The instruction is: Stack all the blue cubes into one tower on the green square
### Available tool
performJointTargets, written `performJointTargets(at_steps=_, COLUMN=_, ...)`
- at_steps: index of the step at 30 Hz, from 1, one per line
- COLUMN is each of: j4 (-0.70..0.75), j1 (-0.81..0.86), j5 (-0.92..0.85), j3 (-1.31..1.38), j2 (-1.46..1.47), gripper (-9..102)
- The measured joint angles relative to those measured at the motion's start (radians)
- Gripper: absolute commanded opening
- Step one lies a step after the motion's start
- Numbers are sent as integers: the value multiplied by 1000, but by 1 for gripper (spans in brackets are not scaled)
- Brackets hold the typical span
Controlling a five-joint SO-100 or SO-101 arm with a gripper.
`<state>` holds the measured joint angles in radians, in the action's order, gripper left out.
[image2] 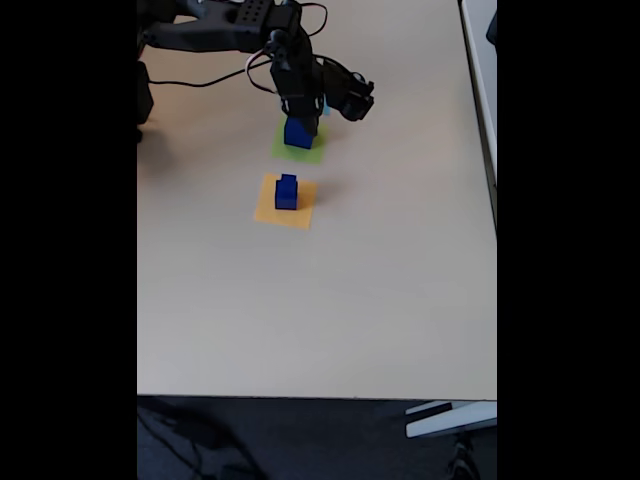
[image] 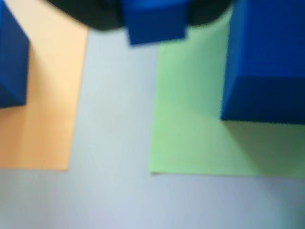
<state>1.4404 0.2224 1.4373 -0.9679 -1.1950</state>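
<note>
Held at the wrist view's top edge, a small blue cube (image: 156,24) sits gripped in the claw (image2: 296,108) above the green square (image: 190,124), where a large blue cube (image: 267,62) stands, while another cube (image: 12,57) rests on the orange patch (image: 43,95).

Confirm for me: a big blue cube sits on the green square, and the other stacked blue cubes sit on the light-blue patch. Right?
Not quite. The big blue cube does sit on the green square, but the other blue cubes stand on the orange patch, not a light-blue one. The fixed view shows it.
</note>
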Motion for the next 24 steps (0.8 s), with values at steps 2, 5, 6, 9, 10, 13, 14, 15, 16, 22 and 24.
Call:
performJointTargets(at_steps=2, j4=0, j1=-25, j5=28, j3=0, j2=0, gripper=1)
performJointTargets(at_steps=5, j4=-18, j1=-48, j5=51, j3=-14, j2=0, gripper=1)
performJointTargets(at_steps=6, j4=-21, j1=-55, j5=60, j3=-15, j2=0, gripper=1)
performJointTargets(at_steps=9, j4=-28, j1=-81, j5=72, j3=-34, j2=0, gripper=1)
performJointTargets(at_steps=10, j4=-29, j1=-92, j5=77, j3=-38, j2=0, gripper=1)
performJointTargets(at_steps=13, j4=-29, j1=-109, j5=89, j3=-41, j2=0, gripper=1)
performJointTargets(at_steps=14, j4=-29, j1=-110, j5=95, j3=-49, j2=0, gripper=1)
performJointTargets(at_steps=15, j4=-29, j1=-110, j5=103, j3=-58, j2=-2, gripper=1)
performJointTargets(at_steps=16, j4=-29, j1=-110, j5=109, j3=-71, j2=0, gripper=1)
performJointTargets(at_steps=22, j4=-20, j1=-130, j5=184, j3=-129, j2=-2, gripper=1)
performJointTargets(at_steps=24, j4=-15, j1=-147, j5=209, j3=-130, j2=0, gripper=1)
